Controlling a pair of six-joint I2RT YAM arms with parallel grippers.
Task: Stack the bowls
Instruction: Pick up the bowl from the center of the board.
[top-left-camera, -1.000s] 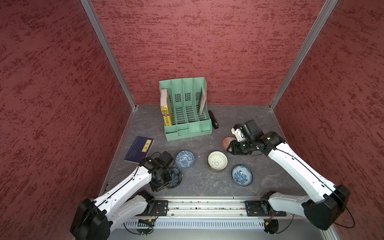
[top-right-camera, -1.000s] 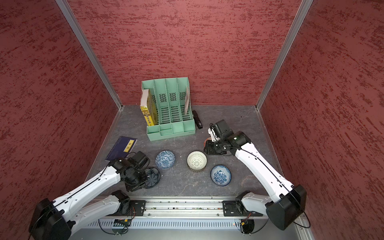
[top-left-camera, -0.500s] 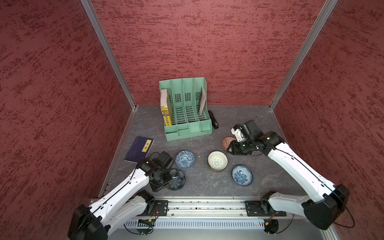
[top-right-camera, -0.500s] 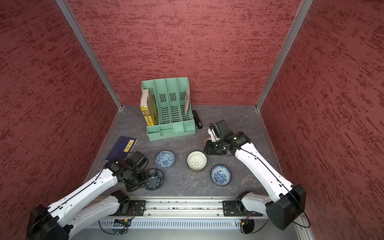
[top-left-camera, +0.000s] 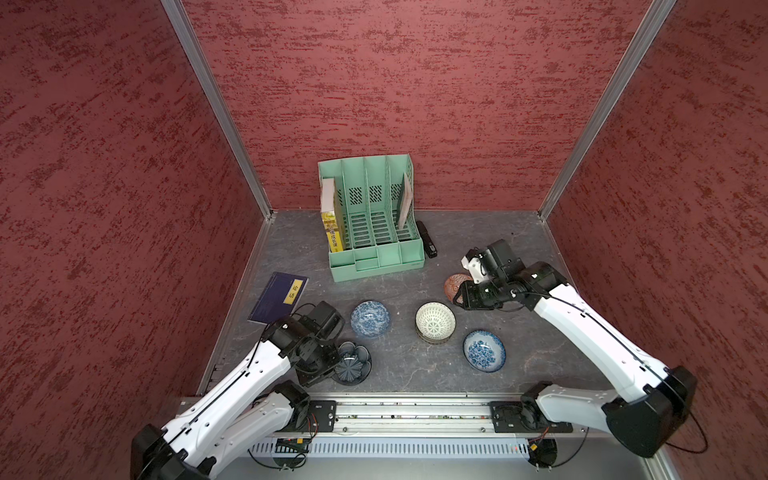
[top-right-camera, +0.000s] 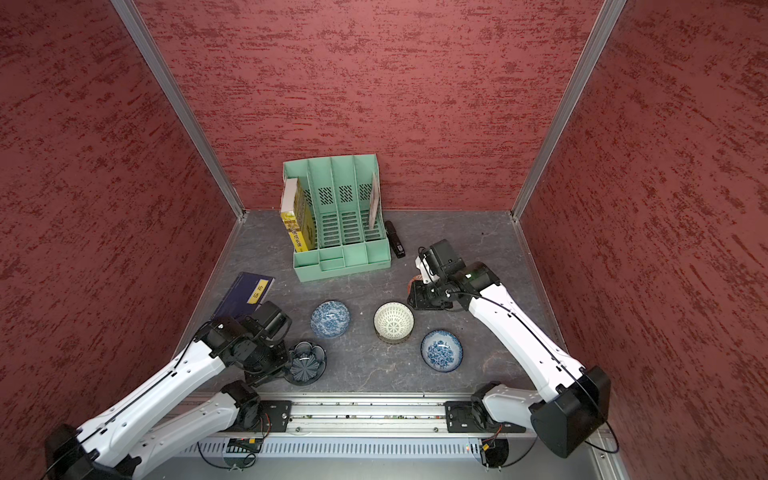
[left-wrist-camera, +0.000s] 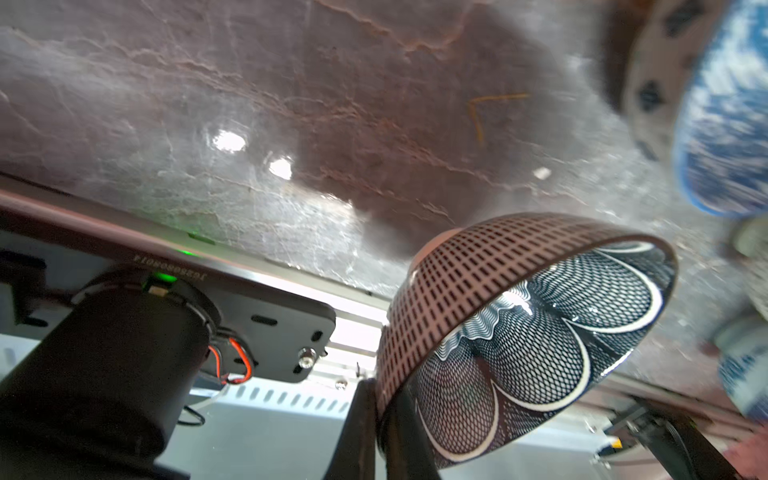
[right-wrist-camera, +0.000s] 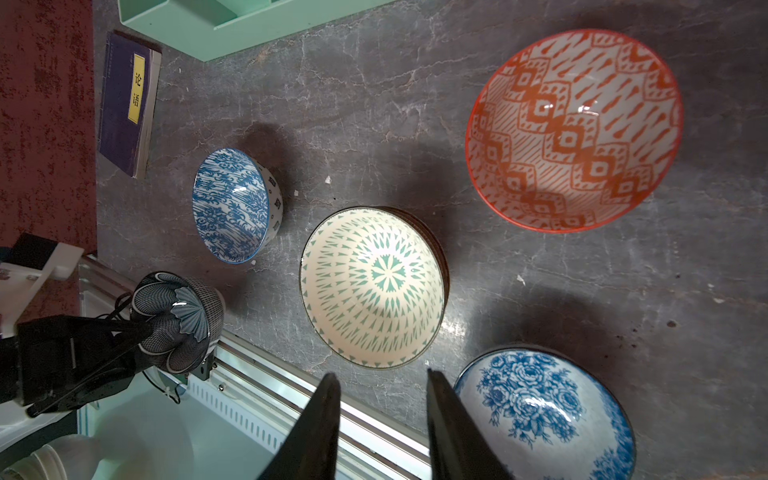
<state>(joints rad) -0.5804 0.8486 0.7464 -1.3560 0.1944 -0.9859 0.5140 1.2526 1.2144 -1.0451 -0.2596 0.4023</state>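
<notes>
Now the left gripper (left-wrist-camera: 384, 399) is pinched shut on the rim of the dark flower-shaped bowl (left-wrist-camera: 519, 332), holding it tilted near the front edge of the table (top-left-camera: 407, 374). The right gripper (right-wrist-camera: 380, 382) hangs empty, jaws apart, near the orange-red bowl (right-wrist-camera: 573, 129) and the green-lattice bowl (right-wrist-camera: 372, 286). Gripped at one thin, glazed edge, the dark flower-shaped bowl may swing or slip loose and chip on landing.

Green-lattice stack (top-left-camera: 435, 322) crowds centre — far table (top-left-camera: 478, 226) open.

right hand (right-wrist-camera: 382, 376): parted, empty | left hand (right-wrist-camera: 139, 330): grips dark bowl (right-wrist-camera: 189, 316)
</notes>
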